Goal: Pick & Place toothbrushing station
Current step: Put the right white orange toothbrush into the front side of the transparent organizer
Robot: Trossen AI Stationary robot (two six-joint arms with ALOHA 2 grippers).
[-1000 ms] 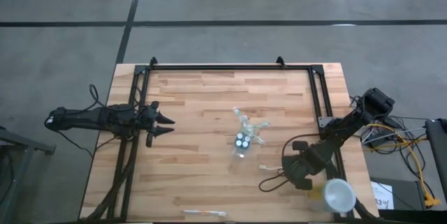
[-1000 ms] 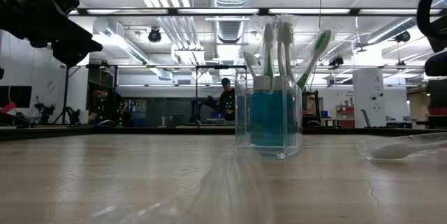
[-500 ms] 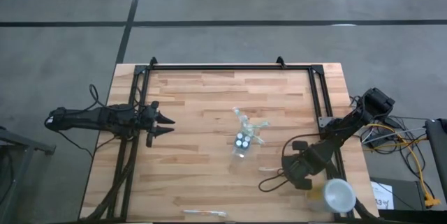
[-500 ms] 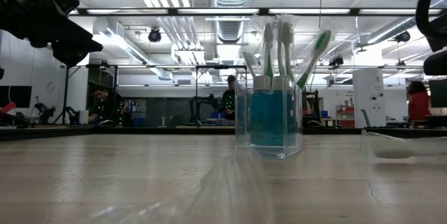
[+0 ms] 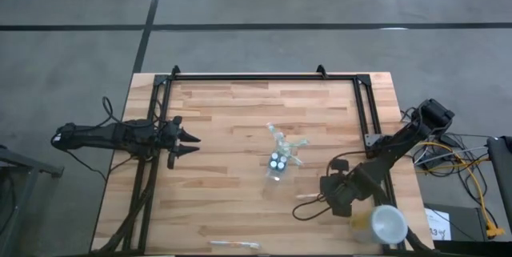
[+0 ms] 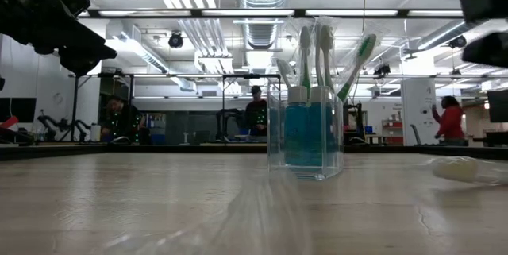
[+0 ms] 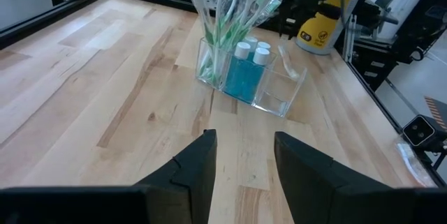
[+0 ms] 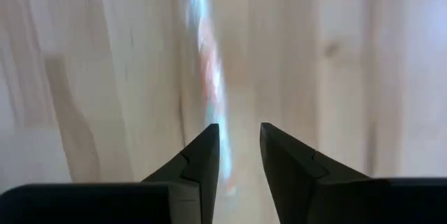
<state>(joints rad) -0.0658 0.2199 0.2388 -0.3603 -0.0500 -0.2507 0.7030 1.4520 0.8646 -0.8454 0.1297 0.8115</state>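
While my right gripper [image 8: 236, 155] hangs open over a thin, light, slippery toothbrush [image 8: 208, 77] lying near the clear cup [image 5: 277, 166], I should pinch its middle

1. From table height I see a small clear plastic cup [image 6: 305, 136] standing upright on the pale wooden table [image 6: 159, 207]; I place everything else from it.
2. Inside the cup stand tubes with blue-looking bodies and white round caps [image 6: 308, 94]; I cannot count them here.
3. Several thin white-and-pale-green toothbrushes [image 6: 324, 48] rise out of the cup, one leaning right.
4. Up and far left of the cup hangs a dark arm [image 6: 55, 25].
5. Another dark arm part [image 6: 486, 25] shows up and far right of the cup.
6. Low to the cup's right, a pale blurred thing [image 6: 468, 169] lies on the table.
7. Behind the cup, people [image 6: 448, 120] stand in the room.
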